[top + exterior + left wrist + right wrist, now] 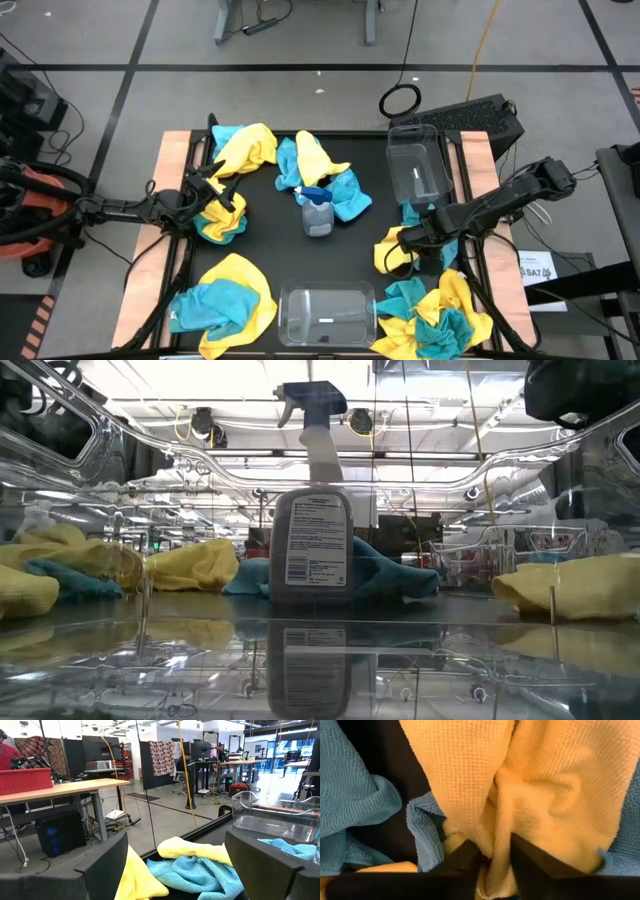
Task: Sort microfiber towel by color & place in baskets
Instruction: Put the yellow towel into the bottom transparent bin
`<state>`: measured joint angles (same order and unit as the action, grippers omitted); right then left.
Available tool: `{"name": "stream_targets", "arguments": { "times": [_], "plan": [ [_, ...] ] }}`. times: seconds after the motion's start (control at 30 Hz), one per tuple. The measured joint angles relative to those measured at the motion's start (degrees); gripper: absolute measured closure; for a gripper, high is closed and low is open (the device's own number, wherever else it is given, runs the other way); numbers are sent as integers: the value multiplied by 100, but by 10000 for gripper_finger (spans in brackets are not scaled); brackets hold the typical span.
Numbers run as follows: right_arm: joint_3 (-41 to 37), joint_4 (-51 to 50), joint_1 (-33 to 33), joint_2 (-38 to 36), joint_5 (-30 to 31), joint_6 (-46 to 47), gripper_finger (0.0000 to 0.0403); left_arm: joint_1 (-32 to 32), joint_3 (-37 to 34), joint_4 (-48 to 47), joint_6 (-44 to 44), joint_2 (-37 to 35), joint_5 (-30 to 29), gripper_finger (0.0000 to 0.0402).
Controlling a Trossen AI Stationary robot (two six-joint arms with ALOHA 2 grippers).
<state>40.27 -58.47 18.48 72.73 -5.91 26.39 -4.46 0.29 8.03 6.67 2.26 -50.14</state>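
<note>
Yellow and teal microfiber towels lie in heaps around the black mat. My right gripper (413, 243) points down at the mat's right side, shut on a yellow towel (392, 250) that lies on teal ones (355, 800). One clear basket (416, 165) stands at the far right, another (326, 315) at the near edge. My left gripper (214, 190) hovers level at the left, open, between two heaps; its wrist view shows yellow and teal towels (195, 870) past the fingers. My right gripper pinches a raised fold (495, 840) of the yellow towel between its two fingers (466, 857), coming from above and pointing down. The fold is bunched into a ridge between the fingertips. The rest of the towel lies spread on the teal towels beneath it.
A clear spray bottle (317, 212) with a blue trigger stands upright at the mat's centre, beside a teal and yellow heap (320, 170). More heaps lie at the near left (225, 300), near right (435, 315) and far left (245, 148).
</note>
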Motion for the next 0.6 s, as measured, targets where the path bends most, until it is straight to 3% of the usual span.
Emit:
{"name": "stream_targets", "arguments": {
  "times": [0.13, 0.6],
  "plan": [
    [102, -4, 0, -118, -6, 0, 393, 1, -1, 0, 1, 0, 1, 63],
    [1593, -152, 0, -897, 704, 48, 401, 0, 0, 0, 1, 1, 1, 63]
  ]
}}
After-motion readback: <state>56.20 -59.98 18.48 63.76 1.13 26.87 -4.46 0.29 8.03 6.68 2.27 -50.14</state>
